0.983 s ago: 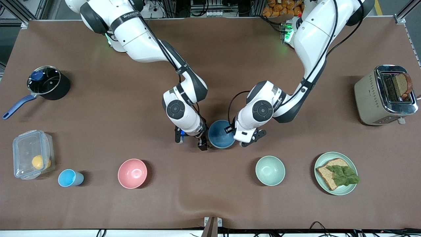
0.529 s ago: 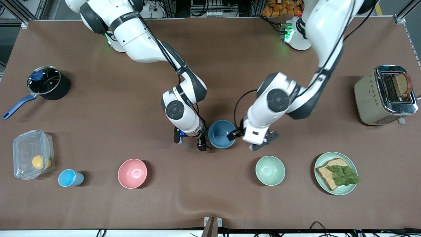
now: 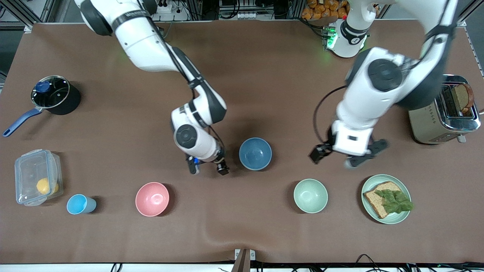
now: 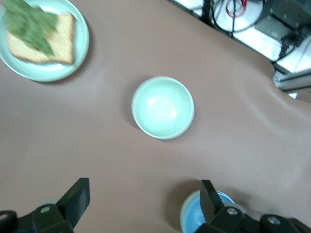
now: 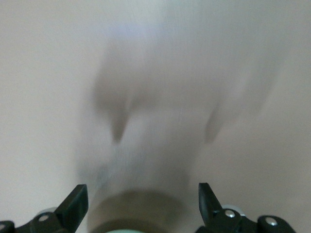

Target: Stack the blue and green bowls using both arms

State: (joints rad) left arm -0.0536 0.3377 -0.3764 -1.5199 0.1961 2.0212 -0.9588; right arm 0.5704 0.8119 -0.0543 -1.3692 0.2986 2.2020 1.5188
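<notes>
We are seeing the blue bowl (image 3: 255, 153) sitting upright mid-table, mouth up, round and matte, touched by neither gripper. The green bowl (image 3: 310, 195), equally round and matte, is resting mouth-up nearer the front camera, beside the plate (image 3: 367, 184) toward the left arm's end; in the left wrist view it (image 4: 163, 107) is showing pale and smooth. The left gripper (image 3: 348, 155) is hanging over bare cloth, fingers spread and empty. The right gripper (image 3: 207, 168), low beside the blue bowl, is also standing released. The right wrist view is smeared.
</notes>
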